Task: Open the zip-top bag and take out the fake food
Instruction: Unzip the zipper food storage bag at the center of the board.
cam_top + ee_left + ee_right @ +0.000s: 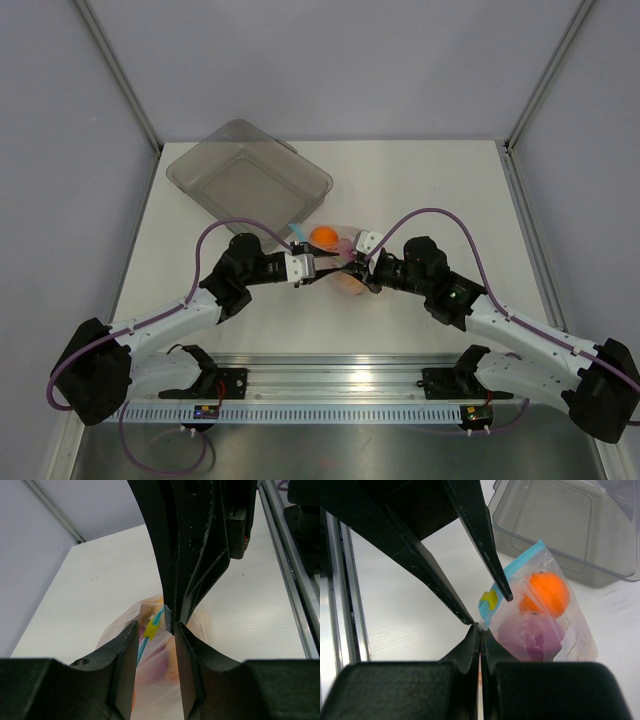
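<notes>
Right wrist: fake food in bag

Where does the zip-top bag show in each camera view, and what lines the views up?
Top external: zip-top bag mid-table, just below the grey tray.
Left wrist: zip-top bag at lower centre.
Right wrist: zip-top bag right of centre, before the grey tray.
Shared landmark: its blue zip strip, faint from above.

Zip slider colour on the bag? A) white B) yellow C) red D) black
B: the slider on the zip-top bag shows yellow in both wrist views.
</notes>
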Tool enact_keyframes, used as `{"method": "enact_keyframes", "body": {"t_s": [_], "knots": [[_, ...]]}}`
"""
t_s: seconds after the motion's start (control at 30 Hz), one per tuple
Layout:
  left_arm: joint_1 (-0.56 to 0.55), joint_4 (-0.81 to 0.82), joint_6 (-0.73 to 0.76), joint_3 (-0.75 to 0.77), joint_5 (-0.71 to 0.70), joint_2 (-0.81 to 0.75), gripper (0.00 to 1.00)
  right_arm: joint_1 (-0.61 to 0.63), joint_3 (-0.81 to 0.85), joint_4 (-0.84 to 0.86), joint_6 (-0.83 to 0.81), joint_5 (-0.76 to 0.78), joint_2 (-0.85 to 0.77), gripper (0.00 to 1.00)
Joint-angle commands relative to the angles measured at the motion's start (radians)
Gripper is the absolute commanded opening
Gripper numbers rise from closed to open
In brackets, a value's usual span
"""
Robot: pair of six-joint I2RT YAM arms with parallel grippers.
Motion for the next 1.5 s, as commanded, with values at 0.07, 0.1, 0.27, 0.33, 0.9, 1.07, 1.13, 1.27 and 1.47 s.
{"method": "enact_keyframes", "body": {"t_s": [0.07, 0.1, 0.27, 0.33, 0.9, 1.07, 1.13, 1.27, 1.47], "knots": [[-0.003, 0.051, 0.008, 0.036, 0.027, 0.005, 0.34, 0.010, 0.021, 0.044, 0.005, -0.018, 0.001, 0.00], [-0.003, 0.047, 0.011, 0.038, 0.025, 0.005, 0.31, 0.010, 0.021, 0.044, 0.005, -0.018, 0.001, 0.00], [-0.003, 0.031, 0.015, 0.046, 0.015, 0.011, 0.16, 0.010, 0.019, 0.046, 0.007, -0.019, -0.002, 0.00], [-0.003, 0.031, 0.014, 0.044, 0.013, 0.011, 0.13, 0.010, 0.019, 0.047, 0.008, -0.019, -0.005, 0.00], [-0.003, -0.013, 0.014, 0.052, -0.114, 0.018, 0.09, 0.011, -0.050, 0.119, 0.017, 0.064, -0.117, 0.00], [-0.003, -0.031, 0.014, 0.059, -0.137, 0.032, 0.10, 0.010, -0.071, 0.142, 0.025, 0.097, -0.148, 0.00], [-0.003, -0.059, 0.020, 0.073, -0.154, 0.040, 0.10, 0.010, -0.077, 0.151, 0.033, 0.117, -0.166, 0.00], [-0.003, -0.070, 0.019, 0.078, -0.174, 0.054, 0.10, 0.011, -0.110, 0.185, 0.042, 0.166, -0.208, 0.00], [-0.001, -0.082, 0.015, 0.082, -0.215, 0.066, 0.10, 0.010, -0.149, 0.222, 0.054, 0.232, -0.269, 0.00]]}}
